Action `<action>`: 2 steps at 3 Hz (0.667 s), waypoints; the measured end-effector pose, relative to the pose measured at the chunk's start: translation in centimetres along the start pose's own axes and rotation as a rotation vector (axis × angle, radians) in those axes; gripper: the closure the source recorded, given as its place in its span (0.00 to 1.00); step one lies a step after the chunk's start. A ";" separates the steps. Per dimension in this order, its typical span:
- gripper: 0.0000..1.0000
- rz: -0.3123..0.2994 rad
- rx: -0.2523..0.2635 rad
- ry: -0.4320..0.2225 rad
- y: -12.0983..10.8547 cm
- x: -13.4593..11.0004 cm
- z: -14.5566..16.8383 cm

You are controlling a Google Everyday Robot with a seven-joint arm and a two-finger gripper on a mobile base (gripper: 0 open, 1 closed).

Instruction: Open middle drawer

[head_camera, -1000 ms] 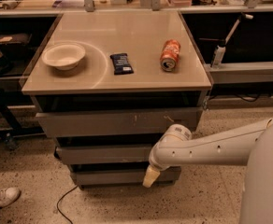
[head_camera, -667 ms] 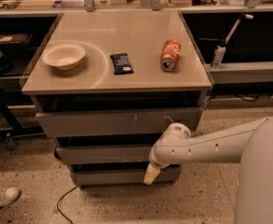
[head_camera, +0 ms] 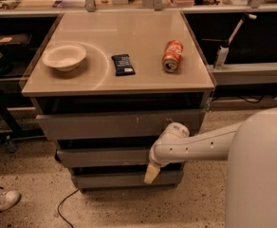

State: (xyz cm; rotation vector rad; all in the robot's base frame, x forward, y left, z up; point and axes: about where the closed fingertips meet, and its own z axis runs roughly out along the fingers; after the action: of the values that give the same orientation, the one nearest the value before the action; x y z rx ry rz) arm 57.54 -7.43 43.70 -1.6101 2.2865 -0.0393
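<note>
Camera view. Small change across the last second: arm shifted a little left, gripper (head_camera: pixel 151 174) still moving slowly at the right end of the middle drawer (head_camera: pixel 105 156), tip hanging just below that front's lower edge, arm (head_camera: pixel 195 146) reaching in from the right. Cannot tell whether spread or pressed together. No tray inside on show behind the middle drawer's front, so probably not drawn out yet. By that reading, pull yet to begin, and any hold on the handleless front unproven.

Directly above the middle drawer, larger scuffed front (head_camera: pixel 115 125). Directly below, narrowest front (head_camera: pixel 124 179), right behind the gripper. Little slack between these edges, hence some risk of catching the wrong front. Higher above, on the tabletop (head_camera: pixel 129 82): bowl (head_camera: pixel 64 57), dark snack bar (head_camera: pixel 123 64), tipped can (head_camera: pixel 172 56), all well clear of the pull. In front of the middle drawer, bare floor (head_camera: pixel 129 208) for the travel. Off to the left, cable (head_camera: pixel 65 201) and shoe (head_camera: pixel 1 201). To the right, robot body (head_camera: pixel 257 170), close in.
</note>
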 end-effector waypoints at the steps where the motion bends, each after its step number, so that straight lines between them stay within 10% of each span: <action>1: 0.00 -0.020 -0.006 -0.004 -0.4 -0.6 1.1; 2: 0.00 -0.044 -0.025 -0.001 0.0 -1.2 2.4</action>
State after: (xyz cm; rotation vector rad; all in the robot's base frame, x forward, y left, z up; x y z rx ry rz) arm 58.62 -5.87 41.72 -1.6728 2.2592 -0.0201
